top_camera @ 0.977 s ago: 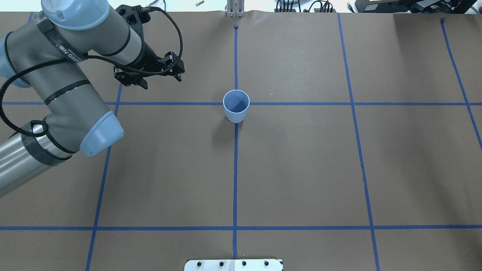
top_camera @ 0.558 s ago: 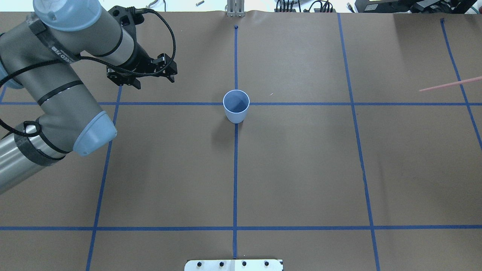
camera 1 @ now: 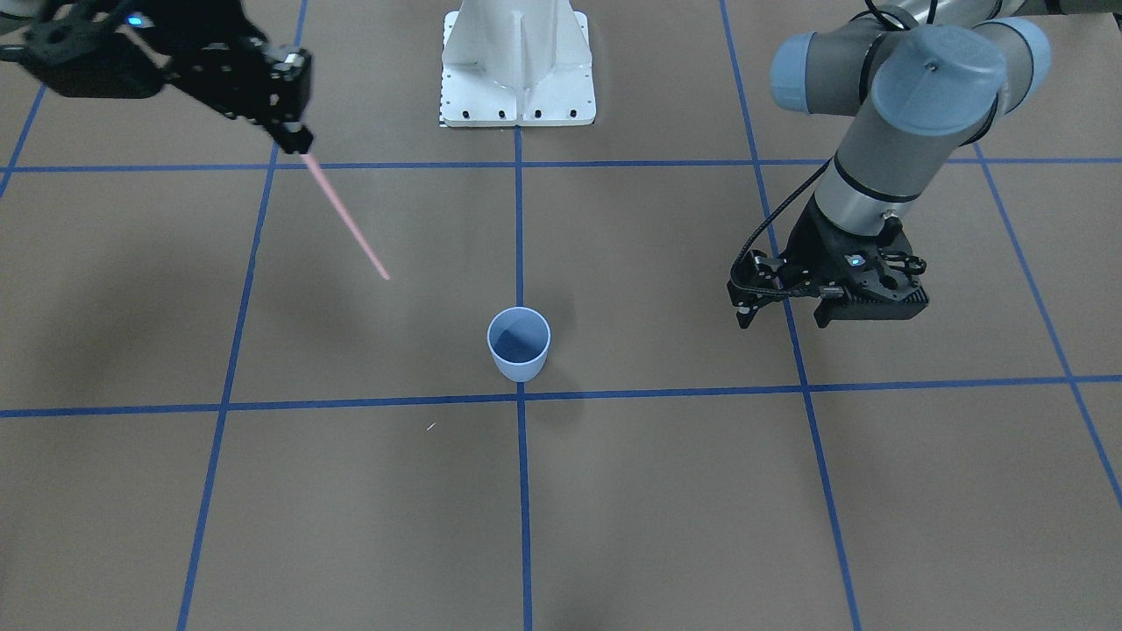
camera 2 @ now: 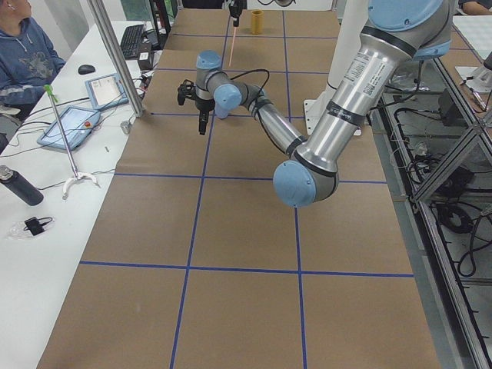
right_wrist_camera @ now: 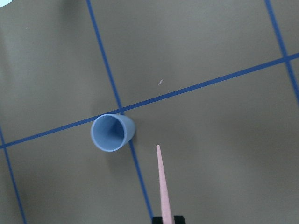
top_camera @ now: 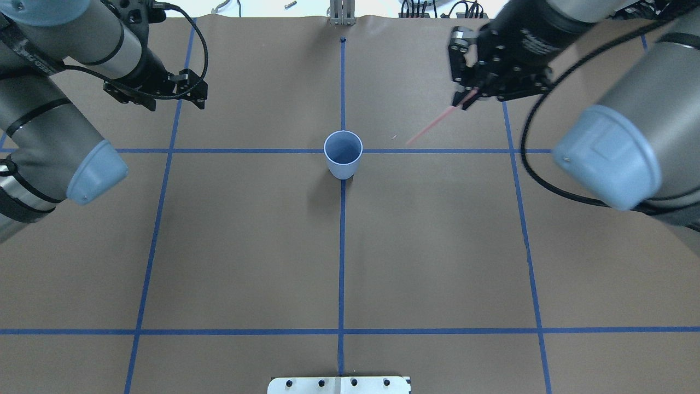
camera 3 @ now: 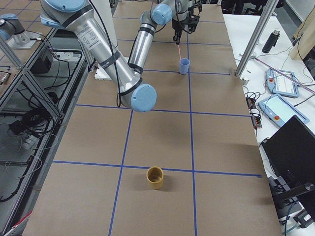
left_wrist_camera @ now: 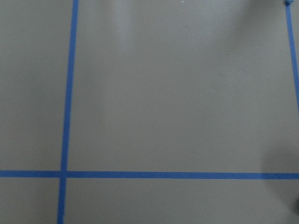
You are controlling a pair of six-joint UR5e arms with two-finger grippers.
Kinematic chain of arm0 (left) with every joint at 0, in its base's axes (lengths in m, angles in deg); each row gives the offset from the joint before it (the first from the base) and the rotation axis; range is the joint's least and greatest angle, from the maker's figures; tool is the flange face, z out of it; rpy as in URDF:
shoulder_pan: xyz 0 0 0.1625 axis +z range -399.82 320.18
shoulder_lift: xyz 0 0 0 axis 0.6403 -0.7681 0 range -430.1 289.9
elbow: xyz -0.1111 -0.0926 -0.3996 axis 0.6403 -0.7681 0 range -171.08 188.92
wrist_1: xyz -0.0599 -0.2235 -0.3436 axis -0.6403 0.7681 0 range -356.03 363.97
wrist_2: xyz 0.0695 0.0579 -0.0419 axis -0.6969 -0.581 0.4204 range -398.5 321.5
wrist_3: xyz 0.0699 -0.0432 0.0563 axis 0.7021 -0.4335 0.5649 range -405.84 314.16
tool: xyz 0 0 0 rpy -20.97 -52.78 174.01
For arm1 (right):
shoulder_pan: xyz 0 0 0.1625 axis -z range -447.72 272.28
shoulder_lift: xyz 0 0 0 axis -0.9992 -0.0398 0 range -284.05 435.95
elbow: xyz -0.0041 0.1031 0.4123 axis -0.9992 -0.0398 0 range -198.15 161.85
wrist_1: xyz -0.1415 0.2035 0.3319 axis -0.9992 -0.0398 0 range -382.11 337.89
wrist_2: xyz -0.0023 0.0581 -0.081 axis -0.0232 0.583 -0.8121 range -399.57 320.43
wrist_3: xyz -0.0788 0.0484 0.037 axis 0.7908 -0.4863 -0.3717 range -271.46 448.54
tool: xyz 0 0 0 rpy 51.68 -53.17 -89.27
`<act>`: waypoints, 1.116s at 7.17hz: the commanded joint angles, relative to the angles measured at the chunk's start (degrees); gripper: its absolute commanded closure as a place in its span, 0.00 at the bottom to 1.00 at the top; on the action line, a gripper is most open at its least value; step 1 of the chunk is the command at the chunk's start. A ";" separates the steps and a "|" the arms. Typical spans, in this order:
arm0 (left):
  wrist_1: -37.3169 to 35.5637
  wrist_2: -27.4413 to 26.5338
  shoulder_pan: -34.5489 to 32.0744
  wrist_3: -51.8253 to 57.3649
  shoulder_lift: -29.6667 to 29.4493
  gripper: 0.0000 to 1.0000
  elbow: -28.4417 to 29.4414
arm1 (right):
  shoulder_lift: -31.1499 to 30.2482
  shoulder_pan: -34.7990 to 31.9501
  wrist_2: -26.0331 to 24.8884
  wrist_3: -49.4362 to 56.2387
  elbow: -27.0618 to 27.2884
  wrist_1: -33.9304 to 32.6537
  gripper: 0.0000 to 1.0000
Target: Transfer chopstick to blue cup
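Overhead exterior gives us the brown bench (top_camera: 437, 246) with both arms above it. The left fingers (top_camera: 201, 98) stand wide and empty, well off to the cup's left. The right fingers (top_camera: 458, 99) pinch the upper end of the chopstick (top_camera: 438, 120). The blue cup (top_camera: 343, 153) stands upright at centre. The stick hangs in air, its long axis slanting down towards the cup and its tip just right of the rim, so we judge the right arm must shift it left.

Right arm (top_camera: 640, 104) brought chopstick (top_camera: 437, 121) closer; left arm (top_camera: 49, 123) retreated.
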 commanded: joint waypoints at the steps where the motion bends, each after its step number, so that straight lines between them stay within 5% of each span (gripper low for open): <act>1: -0.37 4.29 -3.86 10.36 3.37 0.03 1.02 | 6.22 4.05 -0.02 -6.34 -9.26 6.76 1.00; 8: -1.34 7.21 -4.50 11.31 4.44 0.02 4.52 | 6.66 6.25 -0.38 -5.47 -26.66 21.70 1.00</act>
